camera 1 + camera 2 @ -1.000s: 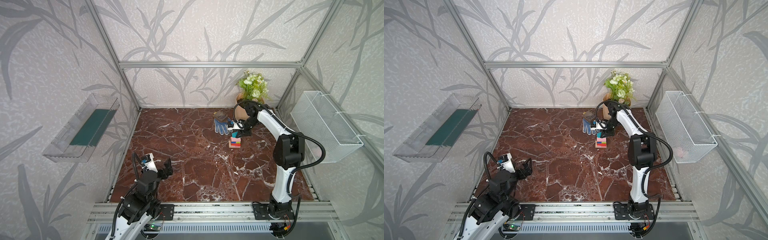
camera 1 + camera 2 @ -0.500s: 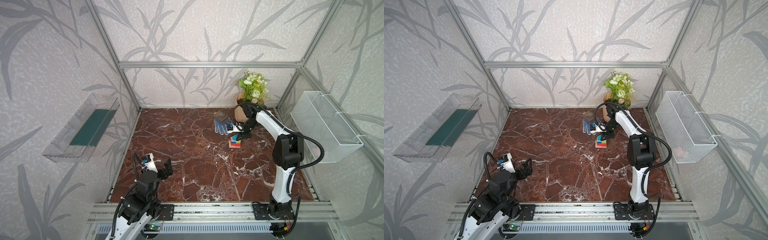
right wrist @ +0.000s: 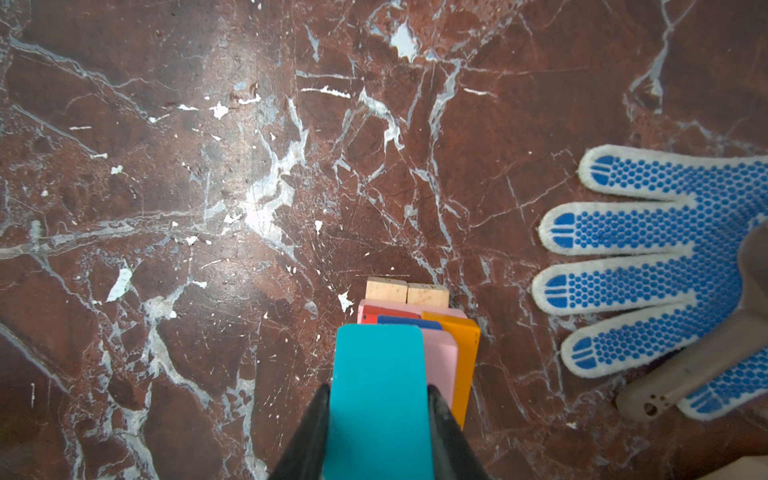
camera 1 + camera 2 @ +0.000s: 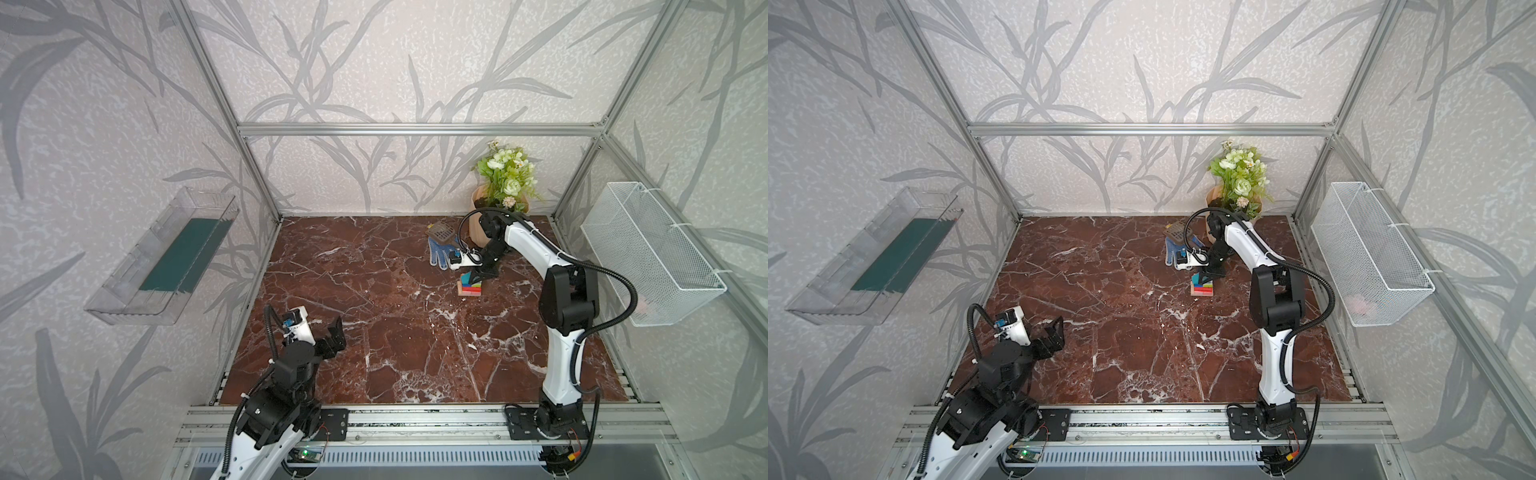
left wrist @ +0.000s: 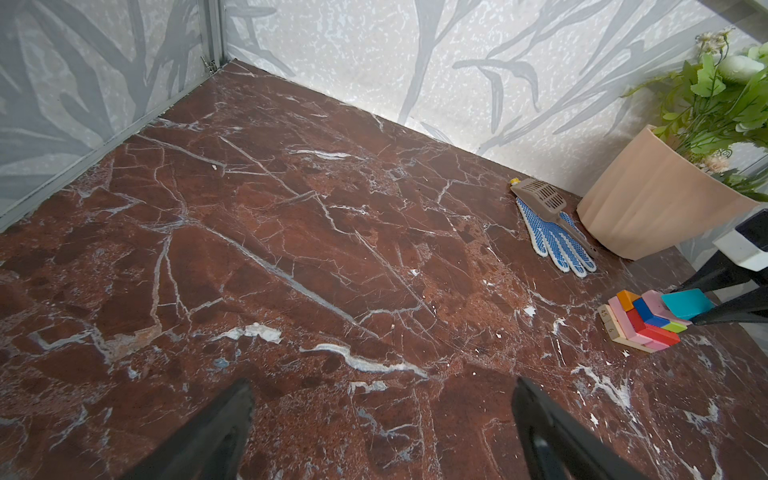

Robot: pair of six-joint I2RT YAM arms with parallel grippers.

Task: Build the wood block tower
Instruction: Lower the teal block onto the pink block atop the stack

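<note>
Left hand (image 5: 382, 419) sits at bench (image 4: 374, 311) front-left, fingers wide apart, empty. Right hand (image 3: 379, 390) is further back, clamped on teal wedge (image 5: 685, 303), right over the tower (image 4: 469, 286). Can't tell if they touch. It stands mid-right, just beside glove (image 4: 441, 255), flowerpot (image 5: 648, 199) behind.

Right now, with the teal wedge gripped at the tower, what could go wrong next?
The right pincer is shut on the teal wedge, which sits toward one side of the tower; released there, it might tip off. The coloured layers look staggered, so downward pressure could shift them. Whether the wedge already rests on the stack, I cannot tell.
</note>
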